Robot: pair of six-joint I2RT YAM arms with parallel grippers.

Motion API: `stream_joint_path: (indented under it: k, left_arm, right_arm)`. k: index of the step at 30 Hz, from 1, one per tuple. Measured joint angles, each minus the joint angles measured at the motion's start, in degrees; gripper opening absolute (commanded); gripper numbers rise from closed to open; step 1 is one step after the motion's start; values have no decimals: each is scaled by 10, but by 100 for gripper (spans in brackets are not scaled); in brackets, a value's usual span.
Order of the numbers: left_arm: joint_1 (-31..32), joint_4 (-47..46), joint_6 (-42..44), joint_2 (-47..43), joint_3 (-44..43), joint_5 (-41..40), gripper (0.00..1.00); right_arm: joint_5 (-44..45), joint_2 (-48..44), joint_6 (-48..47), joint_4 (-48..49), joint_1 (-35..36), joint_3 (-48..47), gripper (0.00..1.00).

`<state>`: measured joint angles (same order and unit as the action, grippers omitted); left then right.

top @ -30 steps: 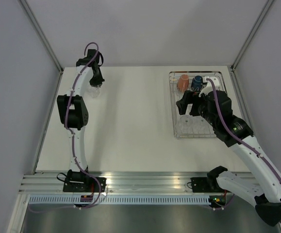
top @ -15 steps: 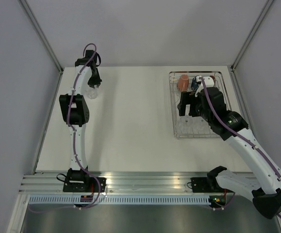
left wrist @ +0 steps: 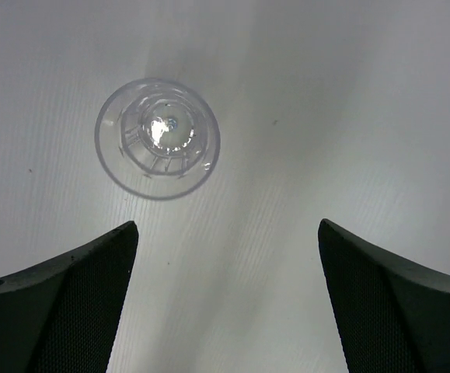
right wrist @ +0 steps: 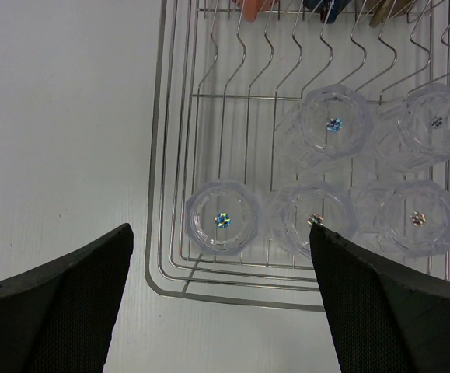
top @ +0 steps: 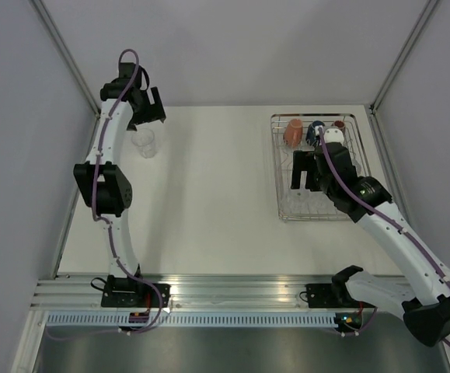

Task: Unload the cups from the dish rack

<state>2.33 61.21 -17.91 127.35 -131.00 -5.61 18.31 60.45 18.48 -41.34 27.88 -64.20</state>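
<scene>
At the far left of the table [top: 209, 202], one clear glass [left wrist: 157, 138] is standing alone. The left gripper [left wrist: 226, 225] is hovering directly above it, jaws spread wide and gripping nothing, while the left arm is stretching along the table's left edge. On the right, the wire rack [right wrist: 162, 155] is holding five more glasses [right wrist: 223, 217], countable only in the right wrist view. The overhead view is showing the salmon mug [top: 293, 132], the blue mug [top: 315, 130] and the brown mug [top: 338, 124], three in all, at the rack's far end. The right gripper [right wrist: 221, 228] is hanging over the rack, jaws wide apart and empty.
</scene>
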Motion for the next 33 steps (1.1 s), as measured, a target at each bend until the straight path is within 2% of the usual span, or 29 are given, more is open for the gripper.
stream_joint_path:
  k: [9, 18, 23, 29, 32, 33]
  left_arm:
    - [15, -50, -21, -281, 151, 23, 99]
    - [65, -122, -46, -538, 408, 66, 99]
    - [97, -146, -50, -615, 483, 93, 99]
    - [133, -155, -50, -656, 531, 106, 99]
    - [139, -157, -50, -667, 550, 107, 99]
    - [141, -159, -50, -670, 557, 107, 99]
  right_arm:
    - [-16, 55, 13, 7, 0, 28, 98]
    - [-14, 136, 14, 19, 0, 40, 97]
    - [-17, 158, 15, 38, 0, 49, 94]
    - [-14, 195, 18, 55, 0, 69, 90]
    - [-14, 202, 19, 59, 0, 79, 83]
    - [-15, 202, 19, 61, 0, 80, 76]
